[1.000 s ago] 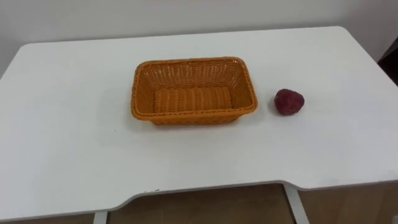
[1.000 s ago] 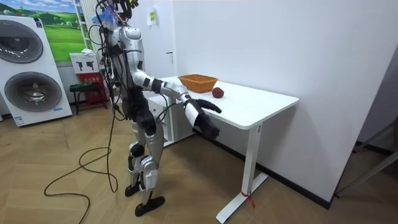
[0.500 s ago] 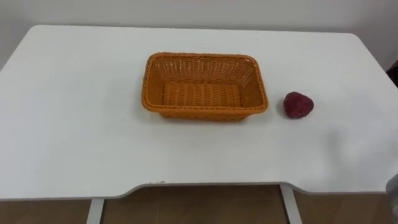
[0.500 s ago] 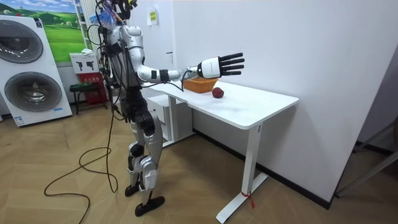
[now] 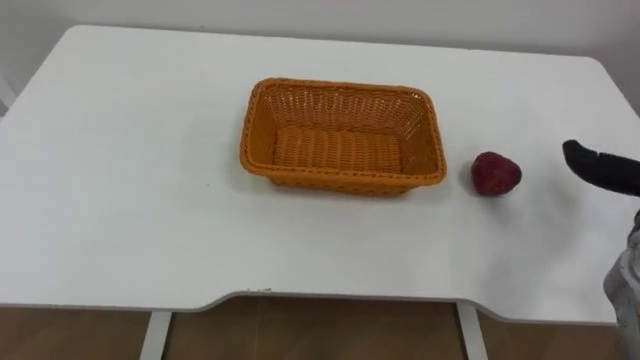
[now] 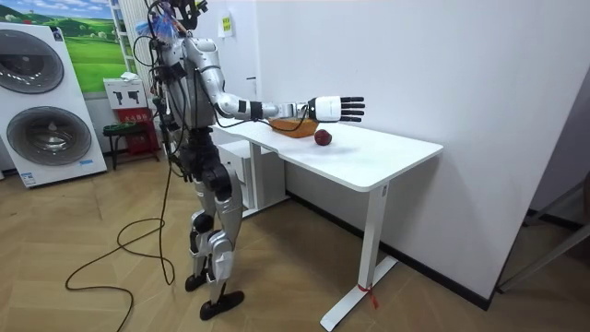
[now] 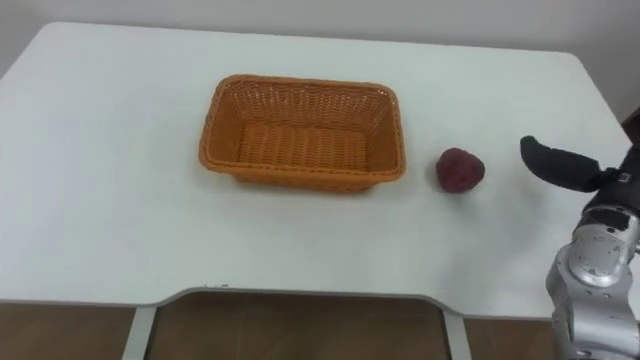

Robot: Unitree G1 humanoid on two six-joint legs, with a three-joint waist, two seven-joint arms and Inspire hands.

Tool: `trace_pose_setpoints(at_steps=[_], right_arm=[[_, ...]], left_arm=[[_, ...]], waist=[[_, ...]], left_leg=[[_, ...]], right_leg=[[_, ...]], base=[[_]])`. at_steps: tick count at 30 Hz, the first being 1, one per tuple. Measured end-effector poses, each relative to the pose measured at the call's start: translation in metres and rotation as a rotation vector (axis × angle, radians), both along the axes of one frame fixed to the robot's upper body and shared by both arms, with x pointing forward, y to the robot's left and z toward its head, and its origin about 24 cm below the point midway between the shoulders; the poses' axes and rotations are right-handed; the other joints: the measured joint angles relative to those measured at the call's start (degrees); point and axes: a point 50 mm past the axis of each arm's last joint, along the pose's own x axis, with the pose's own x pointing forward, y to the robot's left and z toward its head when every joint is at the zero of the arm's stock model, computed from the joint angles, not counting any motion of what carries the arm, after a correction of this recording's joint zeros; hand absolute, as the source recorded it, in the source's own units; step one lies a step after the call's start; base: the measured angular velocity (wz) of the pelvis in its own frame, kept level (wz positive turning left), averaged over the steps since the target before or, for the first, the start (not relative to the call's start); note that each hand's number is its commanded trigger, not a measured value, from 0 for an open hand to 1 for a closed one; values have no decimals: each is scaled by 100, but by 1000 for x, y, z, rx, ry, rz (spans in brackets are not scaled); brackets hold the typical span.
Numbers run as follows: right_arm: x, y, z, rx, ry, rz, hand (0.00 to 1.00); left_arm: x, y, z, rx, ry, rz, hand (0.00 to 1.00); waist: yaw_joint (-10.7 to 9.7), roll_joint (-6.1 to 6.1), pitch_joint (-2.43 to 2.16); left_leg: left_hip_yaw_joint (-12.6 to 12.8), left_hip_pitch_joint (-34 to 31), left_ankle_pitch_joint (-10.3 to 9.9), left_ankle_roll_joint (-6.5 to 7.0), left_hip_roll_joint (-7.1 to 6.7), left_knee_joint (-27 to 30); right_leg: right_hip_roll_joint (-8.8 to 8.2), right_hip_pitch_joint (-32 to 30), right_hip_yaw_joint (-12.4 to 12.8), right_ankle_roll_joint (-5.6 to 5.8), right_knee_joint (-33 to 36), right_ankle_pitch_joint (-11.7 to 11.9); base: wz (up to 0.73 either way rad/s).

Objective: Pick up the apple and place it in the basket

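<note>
We see one smooth white table (image 5: 120, 200) with rounded corners and a shallow curved cut in its front edge. On it stands one basket (image 5: 342, 182), rectangular, of tightly woven orange wicker, with sloping walls and a thicker braided rim. It sits near the middle of the tabletop, somewhat closer to the far edge, with its long sides running along that edge. Its ribbed woven floor lies bare; the basket holds nothing.

One apple (image 5: 495, 173) rests on the tabletop outside the basket, beside the basket's right short end and apart from it, between the basket and the right edge. It is dark red, roundish and a little lumpy, with a dull skin.

One hand is at work: the right hand (image 6: 334, 108), white at the back with dark fingers (image 5: 598, 167). In the room view we find it stretched out flat above the tabletop, over the apple and clear of it, fingers straight and spread, grasping nothing. In the eye views a dark finger comes in from the right edge (near the apple, yet not touching it).

The robot stands upright at the table's front edge, right arm extended over the tabletop.
</note>
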Motion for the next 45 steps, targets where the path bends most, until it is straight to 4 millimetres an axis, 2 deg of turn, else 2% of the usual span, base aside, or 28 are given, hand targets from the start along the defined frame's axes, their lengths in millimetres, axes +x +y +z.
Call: trace_pose_setpoints(at_steps=[5,15,25,29,34,42,45], right_arm=[[6,5,-10,20,69,79,0],[16,9,-19,62,131,186,0],[20,11,-17,86,114,207,0],[27,14,-11,158,56,211,0],[30,18,-2,147,17,230,0],[32,24,-4,139,34,260,0],[32,28,-6,125,51,282,0]], left_arm=[[1,1,0,-5,2,-11,0],[1,2,1,-19,4,-18,0],[2,2,1,-16,0,-19,0],[3,0,0,-17,5,-37,0],[4,0,0,-18,3,-37,0],[4,-2,0,-22,10,-57,0],[4,-2,-1,-25,11,-58,0]], waist=[[7,-36,-25],[5,6,-4],[14,0,-12],[1,-23,-27],[7,-14,-30],[1,26,-11],[-11,50,-20]], left_leg=[[-36,27,0,0,-7,0],[-104,22,10,-16,-7,14],[-117,21,18,-21,-6,10],[-113,37,18,-21,-6,8],[-115,69,18,-21,-6,2],[-129,109,18,-21,-8,13],[-133,106,18,-21,-8,23]], right_leg=[[-8,87,-85,0,-93,1],[-10,132,-181,0,-96,1],[-7,135,-172,0,-93,1],[-3,152,-151,0,-94,1],[-5,182,-154,0,-96,1],[-11,260,-207,0,-99,1],[-15,262,-231,0,-102,2]], base=[[5],[4],[0],[0],[0],[1],[0]])
